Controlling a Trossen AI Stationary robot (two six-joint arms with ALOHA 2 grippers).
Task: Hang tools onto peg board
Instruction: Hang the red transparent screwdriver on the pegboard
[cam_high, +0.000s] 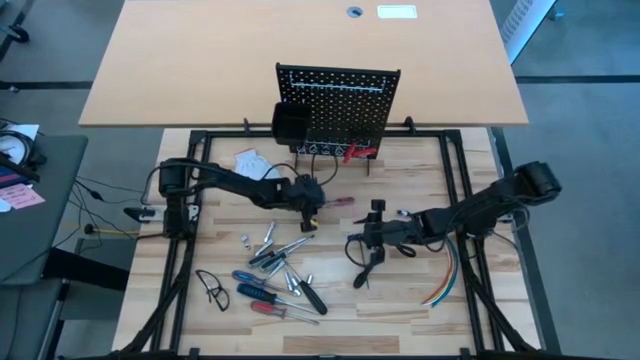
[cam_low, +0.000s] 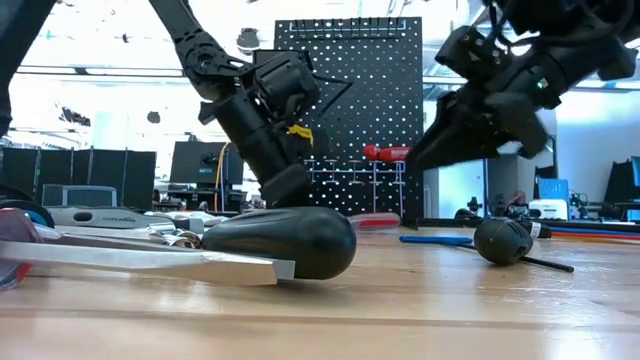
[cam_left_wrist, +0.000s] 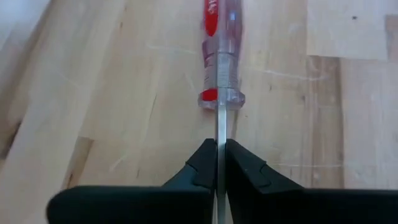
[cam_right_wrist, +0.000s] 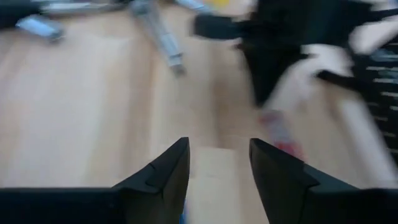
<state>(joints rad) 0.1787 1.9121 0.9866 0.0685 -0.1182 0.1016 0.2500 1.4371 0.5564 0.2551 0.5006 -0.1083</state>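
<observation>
the left gripper (cam_high: 312, 203) is closing on the thin metal shaft of a red-handled screwdriver (cam_high: 336, 201), in the middle of the table (cam_high: 420, 320), a little in front of the peg board (cam_high: 338, 100). in the left wrist view the 2 fingers (cam_left_wrist: 204, 163) are pressing the shaft from both sides, and the clear and red handle (cam_left_wrist: 219, 56) is lying on the wood beyond them; its far end is cut off by the frame.

the right gripper (cam_high: 368, 238) is hanging just to the right of it, with its fingers (cam_right_wrist: 166, 169) standing apart and holding nothing. bare wood is lying between them.

the peg board is standing upright at the back edge of the table, with a black bin (cam_high: 291, 123) on its left side. most of the other tools (cam_high: 275, 275) are lying loose in the front left part, well apart from the board. the front right part is giving free room, except for coloured cables (cam_high: 447, 280) near the right edge and a black and a blue tool by the right gripper.

in the low view a big black handle (cam_low: 282, 241) is hiding much of the table behind it.
</observation>
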